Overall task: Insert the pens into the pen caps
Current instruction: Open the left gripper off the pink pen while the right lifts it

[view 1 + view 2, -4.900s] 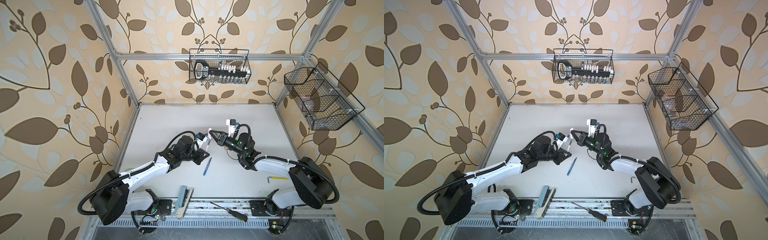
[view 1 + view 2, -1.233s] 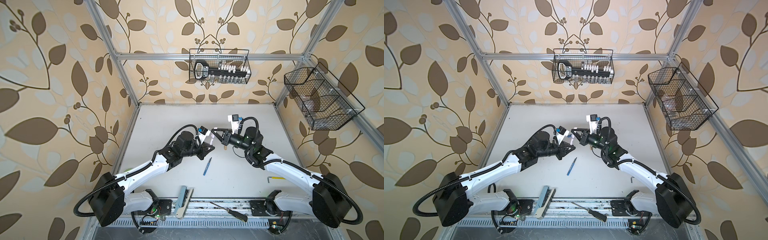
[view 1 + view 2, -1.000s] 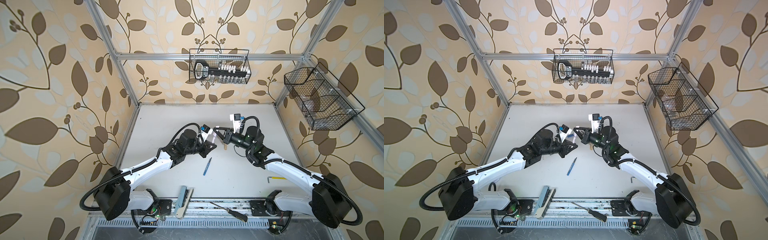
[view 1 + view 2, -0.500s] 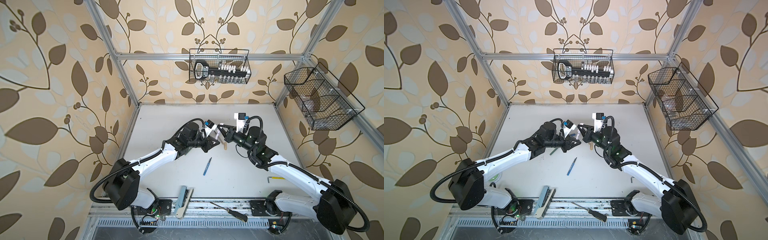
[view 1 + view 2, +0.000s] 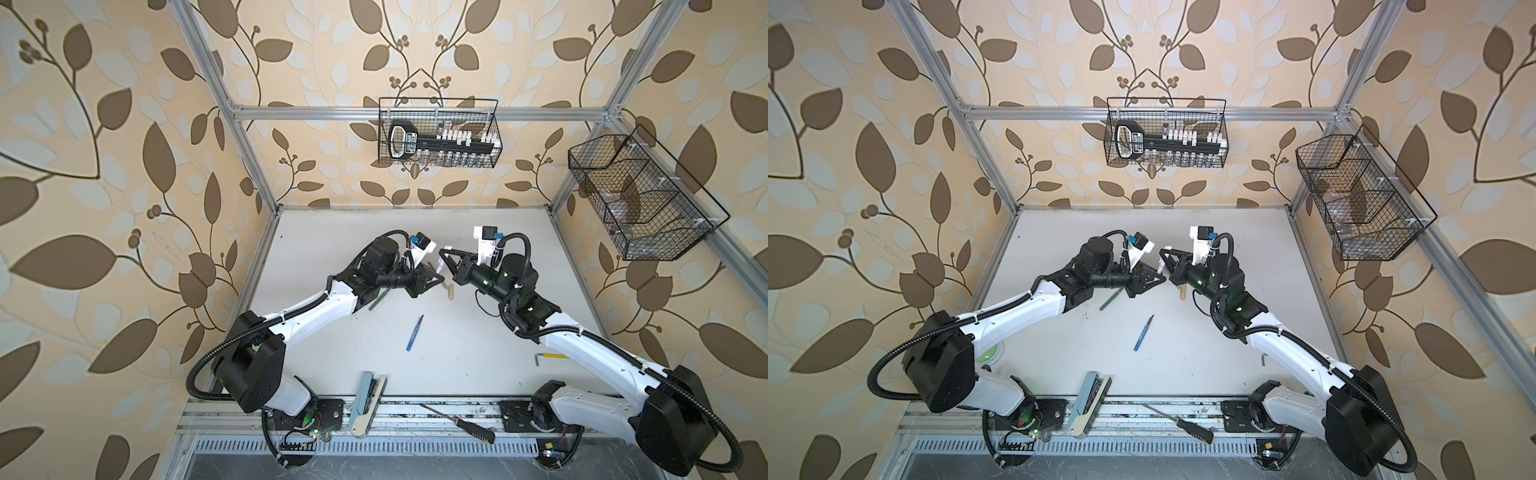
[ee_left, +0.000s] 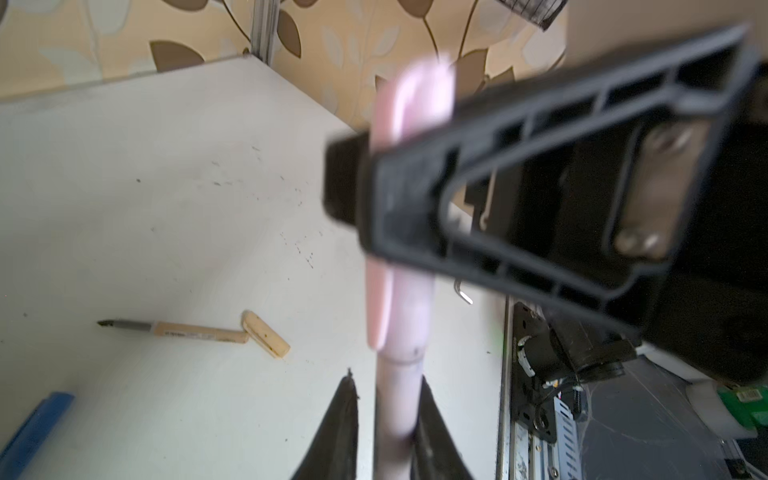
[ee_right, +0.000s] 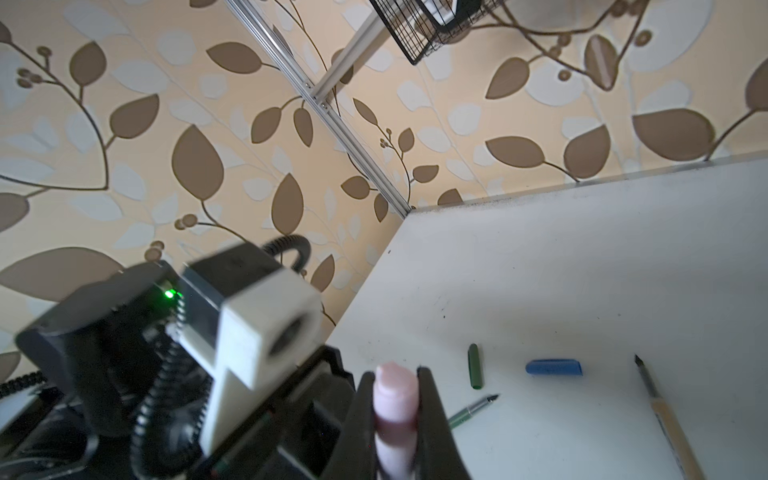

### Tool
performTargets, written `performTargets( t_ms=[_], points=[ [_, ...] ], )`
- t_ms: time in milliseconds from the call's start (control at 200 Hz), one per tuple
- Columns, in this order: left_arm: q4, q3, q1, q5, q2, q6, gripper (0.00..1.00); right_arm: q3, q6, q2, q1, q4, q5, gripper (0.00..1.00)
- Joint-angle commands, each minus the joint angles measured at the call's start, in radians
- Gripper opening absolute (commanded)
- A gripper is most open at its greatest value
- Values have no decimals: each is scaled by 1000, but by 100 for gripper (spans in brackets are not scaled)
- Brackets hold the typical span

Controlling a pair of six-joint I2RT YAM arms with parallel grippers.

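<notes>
**Pale pink pen** [image 6: 397, 399] and **pale pink cap** [image 6: 411, 307] — joined end to end and held in the air above the middle of the tabletop [image 5: 478, 232], towards its far side. The view is blurred, but the cap appears pushed home.

**Right gripper** [image 7: 395, 372]: jaws closed on the cap, across its body.

**Left gripper** [image 6: 386, 376]: jaws partly open about the barrel, with a gap showing on one side, so no firm grip.

**Handling, as a judgement** — light, stiff, smooth plastic, apt to slip or tip. It is best held at mid-barrel and mid-cap, clear of the clip, and pressed along its own axis.

**Tabletop below:**
- The tan pen [image 6: 195, 330] lies just to the right, with the tan cap [image 6: 266, 334] touching its blunt end.
- The green pen [image 7: 473, 409] lies to the left, with the green cap [image 7: 475, 365] just beside its tip.
- The blue cap [image 7: 553, 368] lies between the green cap and the tan pen.
- The blue pen [image 5: 414, 333] lies nearer, at centre.
</notes>
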Motion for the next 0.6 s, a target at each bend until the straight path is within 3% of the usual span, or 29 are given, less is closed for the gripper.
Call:
performTargets(
  t_ms=[0,110,195,275,340,485,595],
  points=[
    [107,18,13,-86,-83,-17,49,74,-76,16,-68,-297,-93,0],
    [64,-70,10,-106,-115,-47,69,162,-125,63,-180,-373,-135,0],
    [8,-127,10,-146,-160,-55,76,240,-172,126,-263,-480,-179,0],
    [-89,-163,9,-214,-199,-69,85,325,-289,223,-298,-701,-81,0],
    [-188,-179,9,-245,-209,-75,85,348,-345,307,-317,-810,27,0],
    [-311,-232,-4,-276,-202,-116,77,345,-412,480,-363,-847,73,0],
    [-381,-244,-61,-366,-183,-126,76,385,-451,587,-365,-871,133,0]
  ],
)
